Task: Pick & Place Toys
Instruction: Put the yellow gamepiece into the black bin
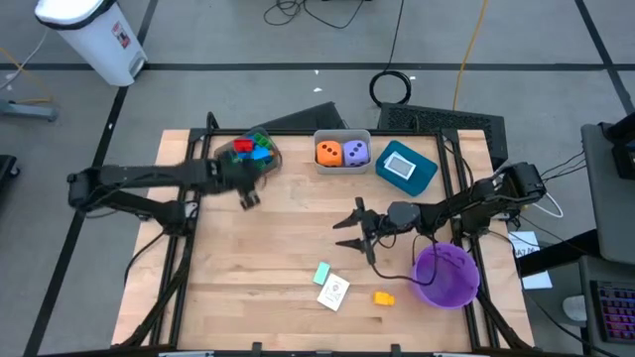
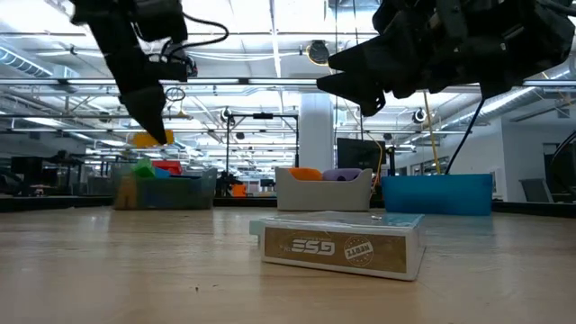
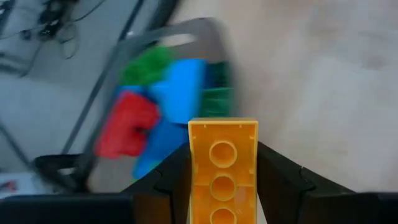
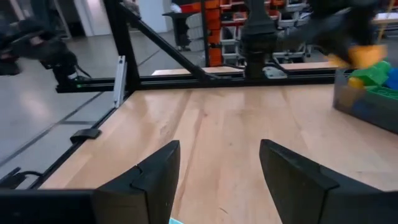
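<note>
My left gripper [image 3: 222, 158] is shut on a yellow block [image 3: 222, 143], whose hollow underside with round tubes faces the wrist camera. It hangs beside a clear bin [image 1: 254, 151] at the table's far left; the bin holds red, blue and green blocks [image 3: 168, 99]. In the low view the yellow block [image 2: 149, 139] shows under the gripper [image 2: 153, 115], above the bin [image 2: 166, 191]. My right gripper [image 1: 349, 226] stands open over the middle of the table, its fingers [image 4: 158, 171] with nothing between them. Another yellow block [image 1: 383, 297] lies on the table at the front. My left gripper pinches the yellow block by its two long sides [image 3: 194, 168] between the two fingers. The fingers slant down from the table's left and lie along the block. The block is lifted clear of the table, its free end [image 3: 222, 127] sticking out past the fingertips toward the bin.
A grey bin [image 1: 342, 152] with an orange and a purple die and a teal bin [image 1: 405, 167] stand at the far edge. A purple bowl [image 1: 444, 276] sits at the front right. A green card [image 1: 321, 272] and a card box [image 1: 333, 292] lie near the front.
</note>
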Robot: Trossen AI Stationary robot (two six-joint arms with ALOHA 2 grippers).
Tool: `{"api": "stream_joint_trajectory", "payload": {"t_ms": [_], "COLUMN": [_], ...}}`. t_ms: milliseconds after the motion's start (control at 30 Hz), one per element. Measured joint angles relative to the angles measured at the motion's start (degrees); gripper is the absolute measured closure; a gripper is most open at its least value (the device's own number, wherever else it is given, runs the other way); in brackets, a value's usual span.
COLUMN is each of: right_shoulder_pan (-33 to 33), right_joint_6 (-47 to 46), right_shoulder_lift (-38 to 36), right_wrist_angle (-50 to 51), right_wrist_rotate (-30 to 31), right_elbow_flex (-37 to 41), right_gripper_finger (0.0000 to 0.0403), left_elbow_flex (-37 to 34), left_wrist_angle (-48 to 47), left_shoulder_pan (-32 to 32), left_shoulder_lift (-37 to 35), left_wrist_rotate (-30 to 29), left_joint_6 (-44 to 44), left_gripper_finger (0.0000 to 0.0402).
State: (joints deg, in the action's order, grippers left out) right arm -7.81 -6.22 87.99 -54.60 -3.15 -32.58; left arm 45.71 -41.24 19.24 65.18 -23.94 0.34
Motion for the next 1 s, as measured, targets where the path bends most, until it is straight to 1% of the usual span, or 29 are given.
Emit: {"api": "stream_joint_trajectory", "payload": {"t_ms": [67,200,400,433,567,667,800,1000], "right_shoulder_pan": [0.00,0.00,0.00,0.00,0.00,-0.01,-0.02,-0.02], "right_joint_6": [0.00,0.00,0.04,0.04,0.04,0.04,-0.04,-0.13], "right_shoulder_lift": [0.00,0.00,0.00,0.00,0.00,0.00,0.00,0.00], "right_wrist_angle": [0.06,0.45,0.82,1.01,1.30,1.32,1.32,1.32], "right_wrist_rotate": [-0.08,-0.05,-0.03,-0.01,0.01,-0.01,-0.07,-0.09], "right_elbow_flex": [0.00,0.00,0.00,0.00,0.00,0.00,0.00,0.00], "right_gripper_finger": [0.0190,0.0190,0.0190,0.0190,0.0190,0.0190,0.0190,0.0190], "left_elbow_flex": [0.45,1.67,1.75,1.75,1.75,1.75,1.75,1.75], "left_wrist_angle": [1.04,1.14,0.16,0.20,0.49,0.43,0.33,0.95], "left_shoulder_pan": [5.70,15.10,23.76,24.75,27.34,28.56,29.98,29.97], "left_shoulder_lift": [-0.08,0.08,0.18,0.18,0.33,1.44,3.45,6.11], "left_wrist_rotate": [0.62,2.44,3.43,3.50,6.81,6.95,6.96,6.99], "left_joint_6": [3.44,6.79,9.13,9.40,10.49,10.25,9.82,8.97], "left_gripper_finger": [0.0255,0.0255,0.0256,0.0256,0.0256,0.0253,0.0227,0.0182]}}
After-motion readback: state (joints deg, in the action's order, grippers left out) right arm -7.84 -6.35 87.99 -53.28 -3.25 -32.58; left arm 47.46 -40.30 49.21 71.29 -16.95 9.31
